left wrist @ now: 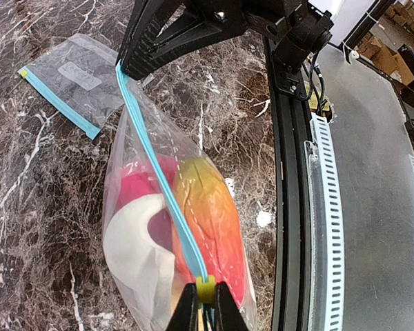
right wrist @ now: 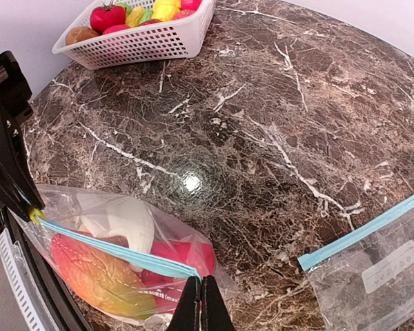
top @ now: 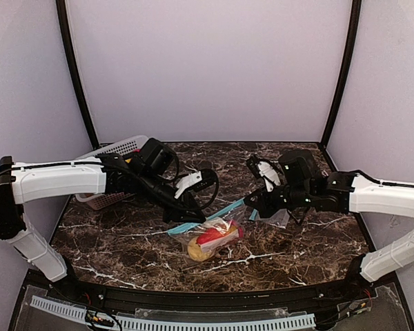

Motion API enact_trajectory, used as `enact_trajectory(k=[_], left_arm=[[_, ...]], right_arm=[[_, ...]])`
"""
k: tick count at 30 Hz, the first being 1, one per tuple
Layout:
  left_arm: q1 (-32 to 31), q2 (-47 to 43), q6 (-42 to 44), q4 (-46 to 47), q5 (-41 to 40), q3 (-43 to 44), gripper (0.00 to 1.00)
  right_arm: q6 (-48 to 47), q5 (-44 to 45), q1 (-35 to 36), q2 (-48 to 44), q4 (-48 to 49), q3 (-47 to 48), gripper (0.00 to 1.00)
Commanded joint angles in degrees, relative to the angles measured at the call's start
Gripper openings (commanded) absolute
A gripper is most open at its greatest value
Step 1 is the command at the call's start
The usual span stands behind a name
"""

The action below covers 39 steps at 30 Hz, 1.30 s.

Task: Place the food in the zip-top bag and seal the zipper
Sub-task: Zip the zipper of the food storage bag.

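Surroundings: one white plastic lattice basket (right wrist: 145, 43) at the far left of the dark marble table (right wrist: 262, 138), holding several toy foods, a red tomato (right wrist: 108, 15) among them. One empty clear zip-top bag (right wrist: 379, 269) lies flat beside the right arm.

Task item: one filled clear zip-top bag (top: 210, 238) near centre, containing an orange-yellow fruit (left wrist: 214, 214) and a red-and-white piece (left wrist: 134, 227).

Arms: two, reaching inward and low. The left gripper (left wrist: 203, 307) is pinched on the yellow slider partway along the blue zipper strip (left wrist: 162, 186); the right gripper (right wrist: 201, 300) is pinched on one end.

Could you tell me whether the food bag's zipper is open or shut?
Looks only partly shut: the zipper runs as one taut blue strip between the left gripper and right gripper, but is still unsealed beyond the left gripper.
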Motion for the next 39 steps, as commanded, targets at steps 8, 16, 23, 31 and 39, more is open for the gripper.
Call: enact_trajectory(k=[8,16,23,31,39], left_arm=[[-0.2,-0.4,1.0,-5.8,1.1,-0.3,0.01],[-0.2,-0.5,1.4,-6.4,0.6,-0.3,0.01],[-0.1,-0.7,1.6,-6.8,0.3,-0.4,0.01],[0.0,-0.8,1.9,-7.3,-0.1,-0.3,0.01],[0.8,-1.4,2.1,-7.8,-0.5,-0.5,0.01]], right_arm=[[1.1,5.7,-3.5,-1.8,-1.8,0.9,0.00],[1.2,5.8,-5.3,-2.4,-2.7,0.6,0.00],[1.0,5.4,-7.7,-3.7,-3.9,0.0,0.00],[0.8,5.6,-9.6,-5.5,-5.1,-0.5,0.00],[0.6,5.8,-11.1,-6.9,-6.0,-1.0,0.00]])
